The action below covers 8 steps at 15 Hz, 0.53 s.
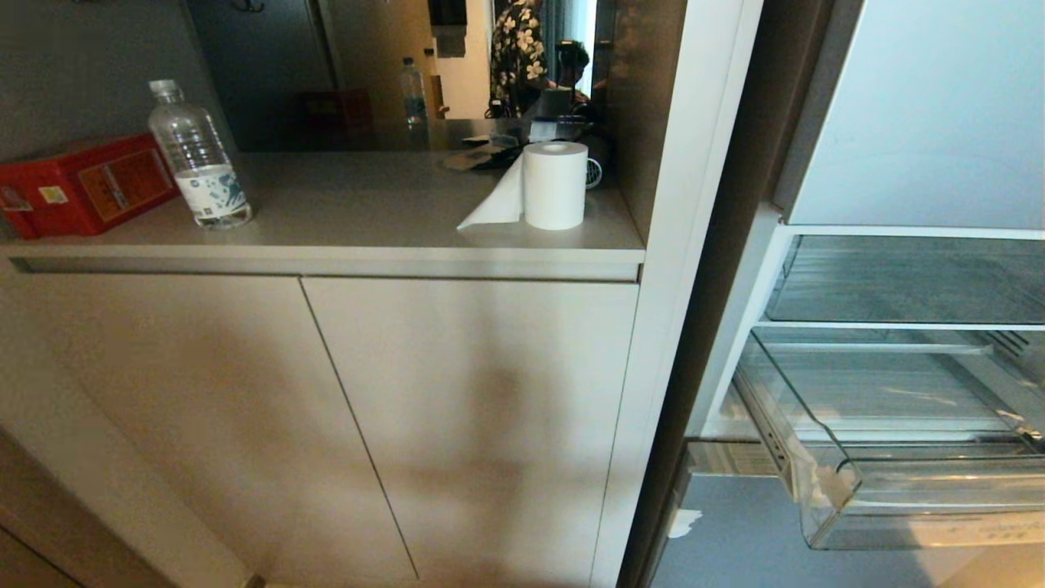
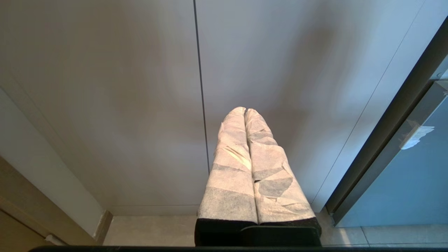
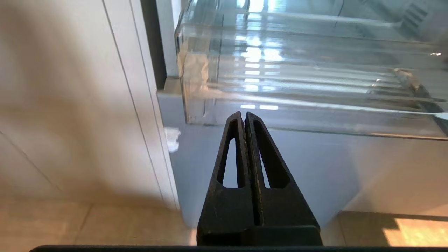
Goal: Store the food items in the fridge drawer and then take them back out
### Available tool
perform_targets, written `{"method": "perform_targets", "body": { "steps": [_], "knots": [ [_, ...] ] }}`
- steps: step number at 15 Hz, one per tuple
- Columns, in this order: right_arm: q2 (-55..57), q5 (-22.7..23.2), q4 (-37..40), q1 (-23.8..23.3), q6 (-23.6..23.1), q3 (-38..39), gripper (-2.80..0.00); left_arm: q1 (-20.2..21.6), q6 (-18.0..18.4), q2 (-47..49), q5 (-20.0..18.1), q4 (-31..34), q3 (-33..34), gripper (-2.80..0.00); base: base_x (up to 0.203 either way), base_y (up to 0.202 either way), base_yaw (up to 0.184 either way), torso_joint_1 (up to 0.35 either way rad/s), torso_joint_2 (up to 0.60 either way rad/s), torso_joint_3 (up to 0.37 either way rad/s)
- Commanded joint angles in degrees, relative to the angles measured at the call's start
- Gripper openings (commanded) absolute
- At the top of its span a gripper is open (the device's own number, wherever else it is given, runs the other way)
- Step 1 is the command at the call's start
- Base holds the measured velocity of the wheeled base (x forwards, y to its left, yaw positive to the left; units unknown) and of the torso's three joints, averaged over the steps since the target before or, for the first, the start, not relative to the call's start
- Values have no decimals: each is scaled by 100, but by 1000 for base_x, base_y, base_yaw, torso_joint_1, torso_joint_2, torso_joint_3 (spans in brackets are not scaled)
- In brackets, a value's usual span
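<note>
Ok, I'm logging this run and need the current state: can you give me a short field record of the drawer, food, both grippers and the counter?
fridge drawer: pulled out, transparent, no food visible inside
food items: none in view
right gripper: shut, empty, just below the drawer's front lip
left gripper: shut, empty, facing the cabinet doors
counter: water bottle, red box, paper roll

Table (image 1: 367, 204) carries a red box (image 1: 82, 192), a clear water bottle (image 1: 198, 159) touching it, and a white paper roll (image 1: 555, 185) with one sheet trailing. Cabinet doors (image 1: 343, 408) below, pale, closed; the left gripper points at their seam. White scrap (image 3: 172, 139) on blue-grey fridge panel, beside right gripper tips.
</note>
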Motion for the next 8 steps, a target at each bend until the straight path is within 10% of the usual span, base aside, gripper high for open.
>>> {"method": "perform_targets", "body": {
  "steps": [1,8],
  "knots": [
    [-141,-17,33,0,14,25,-280,0,-6,2,0,-2,9,-280,0,0,0,0,0,0],
    [-137,-28,33,0,97,25,-280,0,3,2,0,-2,9,-280,2,2,-34,0,1,0]
  ]
}}
